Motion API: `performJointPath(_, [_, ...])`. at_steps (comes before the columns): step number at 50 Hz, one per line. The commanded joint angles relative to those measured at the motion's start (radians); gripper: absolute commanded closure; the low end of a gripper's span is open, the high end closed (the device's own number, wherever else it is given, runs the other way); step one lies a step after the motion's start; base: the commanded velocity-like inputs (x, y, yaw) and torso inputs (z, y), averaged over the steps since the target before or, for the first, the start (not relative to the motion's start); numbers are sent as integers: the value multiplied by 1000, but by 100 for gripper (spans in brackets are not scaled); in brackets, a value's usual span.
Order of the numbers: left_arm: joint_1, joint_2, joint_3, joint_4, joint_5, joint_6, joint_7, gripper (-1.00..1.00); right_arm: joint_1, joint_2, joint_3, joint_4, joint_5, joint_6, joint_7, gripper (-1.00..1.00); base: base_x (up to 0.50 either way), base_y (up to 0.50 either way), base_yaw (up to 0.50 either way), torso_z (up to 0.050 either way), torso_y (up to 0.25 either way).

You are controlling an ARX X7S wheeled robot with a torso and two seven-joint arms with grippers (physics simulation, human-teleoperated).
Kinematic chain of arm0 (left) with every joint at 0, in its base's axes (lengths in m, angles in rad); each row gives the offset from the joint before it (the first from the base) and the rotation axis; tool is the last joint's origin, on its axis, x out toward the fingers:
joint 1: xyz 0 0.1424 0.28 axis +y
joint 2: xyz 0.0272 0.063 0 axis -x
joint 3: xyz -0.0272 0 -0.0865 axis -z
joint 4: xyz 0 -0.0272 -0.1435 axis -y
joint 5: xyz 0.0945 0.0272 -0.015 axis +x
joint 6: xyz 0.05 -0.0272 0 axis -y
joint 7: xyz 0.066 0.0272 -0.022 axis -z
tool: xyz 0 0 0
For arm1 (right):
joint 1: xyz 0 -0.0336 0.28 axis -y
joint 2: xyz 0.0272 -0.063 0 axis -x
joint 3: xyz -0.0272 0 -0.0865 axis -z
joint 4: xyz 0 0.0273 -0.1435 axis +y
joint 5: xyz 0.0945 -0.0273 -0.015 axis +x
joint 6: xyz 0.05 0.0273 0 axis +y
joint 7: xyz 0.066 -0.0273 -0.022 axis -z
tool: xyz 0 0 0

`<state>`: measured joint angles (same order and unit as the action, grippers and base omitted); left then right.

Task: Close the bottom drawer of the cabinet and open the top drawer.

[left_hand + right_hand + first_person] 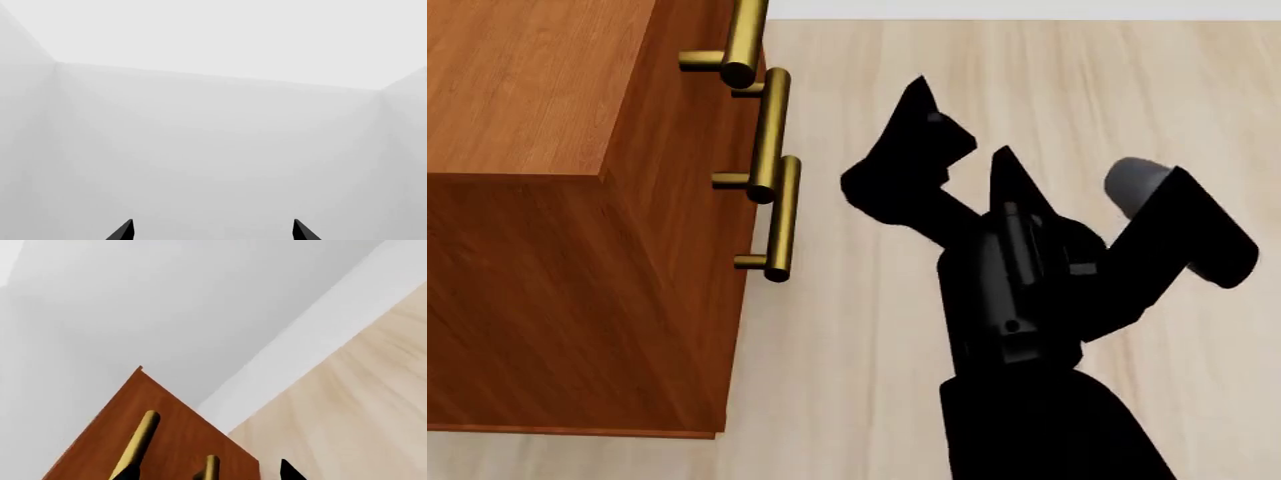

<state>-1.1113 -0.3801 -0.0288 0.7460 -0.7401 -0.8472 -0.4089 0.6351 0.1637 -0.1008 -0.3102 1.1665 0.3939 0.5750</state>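
Observation:
The reddish-brown cabinet (547,290) fills the left of the head view, its front facing right. Three brass bar handles run down that front: the top drawer's (745,40), the middle one's (777,130) and the bottom drawer's (783,225). No drawer box shows sticking out from this angle. My right gripper (961,125) is open, to the right of the handles and apart from them. In the right wrist view the cabinet (167,415) shows two handles, and one handle (211,465) lies between the spread tips of the right gripper (208,472). My left gripper (213,230) is open and empty, facing blank wall.
Pale wood floor (854,330) spreads right of the cabinet, under my black right arm (1028,330). A white wall strip (1028,8) runs along the far edge. The left wrist view shows only light grey walls (213,150).

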Motion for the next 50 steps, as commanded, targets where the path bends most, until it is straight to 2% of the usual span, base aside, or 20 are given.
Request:
performJointPath(1, [-2, -3, 7, -4, 2, 7, 0, -100, 30, -53, 35, -37, 139, -11, 55, -100, 0, 0, 0, 0, 0])
performJointPath(21, [-1, -9, 7, -6, -7, 13, -7, -100, 60, -102, 17, -58, 315, -28, 133, -100, 0, 0, 0, 0, 0])
performJointPath(50, [-6, -19, 8, -8, -18, 21, -15, -100, 114, -92, -66, 90, 312, -64, 94, -100, 0, 0, 0, 0, 0])
